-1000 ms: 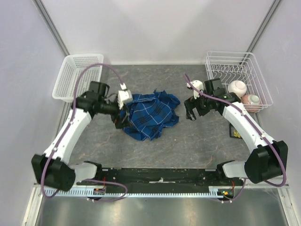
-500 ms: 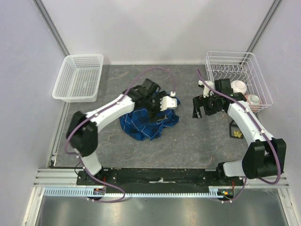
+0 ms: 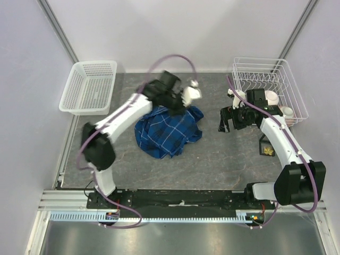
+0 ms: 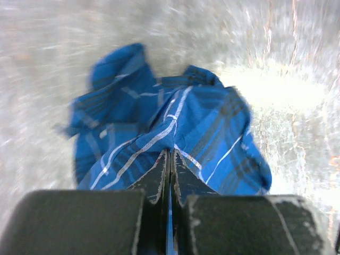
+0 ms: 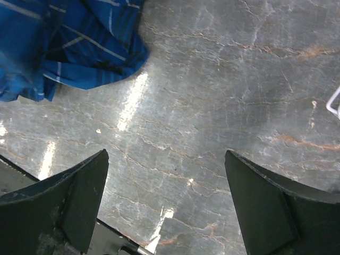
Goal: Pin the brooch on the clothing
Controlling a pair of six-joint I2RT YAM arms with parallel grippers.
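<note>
The left hand (image 4: 170,154), spread a second ago, is now pressed together over the far side of the crumpled blue shirt (image 3: 167,130) at the middle of the bench (image 3: 223,154); the right hand (image 5: 166,156) stays spread; the gold brooch (image 3: 268,151) lies untouched near the right edge, so pinning hasn't begun.

We count one blue plaid shirt (image 3: 169,133). There are two robot arms, the left arm (image 3: 119,114) and the right arm (image 3: 281,141). We see one white plastic basket (image 3: 87,87) and one wire rack (image 3: 265,69). The rack holds two bowls, the first bowl (image 3: 271,96) and the second bowl (image 3: 287,111). We also count one small gold brooch (image 3: 268,152), touching one dark flat piece (image 3: 263,143).
</note>
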